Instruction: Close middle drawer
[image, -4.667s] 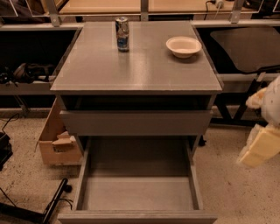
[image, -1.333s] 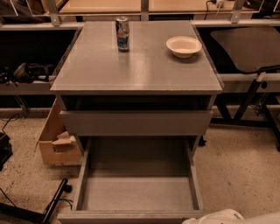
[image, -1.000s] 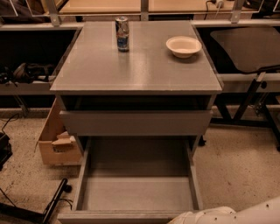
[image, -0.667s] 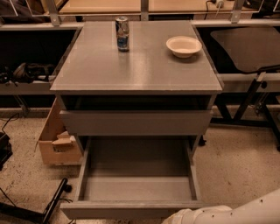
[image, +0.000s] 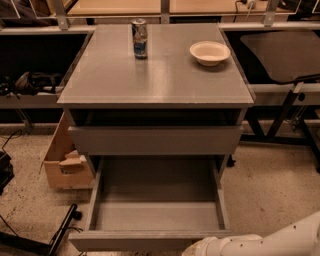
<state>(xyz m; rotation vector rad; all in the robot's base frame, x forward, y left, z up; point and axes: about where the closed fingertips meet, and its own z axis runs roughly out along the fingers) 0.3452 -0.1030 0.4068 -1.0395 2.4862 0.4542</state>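
Observation:
The grey cabinet (image: 155, 75) stands in the middle of the camera view. Its middle drawer (image: 155, 197) is pulled far out toward me, empty, with its plain front (image: 125, 241) near the bottom edge. The uppermost drawer front (image: 155, 140) sits slightly out above it. The lowest drawer is hidden under the open one. My white arm comes in from the lower right. The gripper (image: 197, 248) is at the bottom edge, right at the open drawer's front, right of its middle.
A drink can (image: 140, 39) and a pale bowl (image: 210, 52) stand on the cabinet top. A cardboard box (image: 62, 165) sits on the floor to the cabinet's left. A black bar (image: 62, 230) lies at lower left. Table frames stand left and right (image: 285, 95).
My arm has swung from the right side down and left along the bottom edge to the drawer's front. The drawer front has shifted slightly inward.

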